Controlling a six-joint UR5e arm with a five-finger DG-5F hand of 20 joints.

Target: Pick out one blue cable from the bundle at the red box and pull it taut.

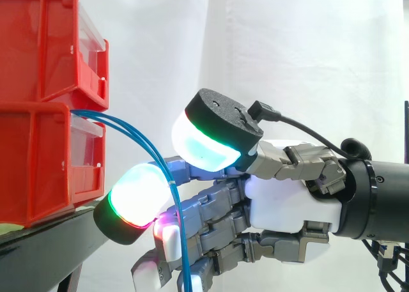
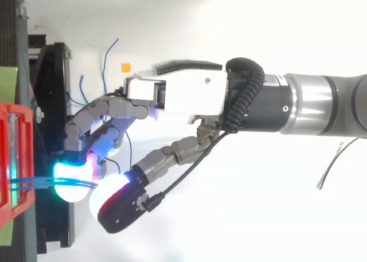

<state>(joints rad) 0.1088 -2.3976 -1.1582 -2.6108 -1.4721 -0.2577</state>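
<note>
- You will find the blue cables [image 1: 183,241] running between the hand's [image 1: 287,196] two largest pads; in the side view they pass just left of the upper pad [image 1: 204,148], glowing cyan and green, and in front of the lower pad [image 1: 137,196], glowing white with a red and green rim
- From above you see those two pads close together, with the strands ending in the narrow space between them; the fingers are curled and the hand has not closed on the blue cables between thumb and finger
- Below the pads the strands drop straight down in front of the lower fingers, whose tips glow magenta
- Look left for two red bins stacked on the black stand [image 1: 57,241]; the upper bin [image 1: 38,43] sits on the lower bin [image 1: 32,170]; the cables leave the mouth of the lower bin, just under the floor of the upper one
- Both bins have clear front panels; you cannot tell what else lies inside them
- The cables are thin, bright blue and glossy; at least two strands leave the bin side by side, arch to the right and curve down into the hand; they are bowed, not stretched straight
- A small pale tie [image 1: 172,184] crosses the strands just beside the lower pad
</note>
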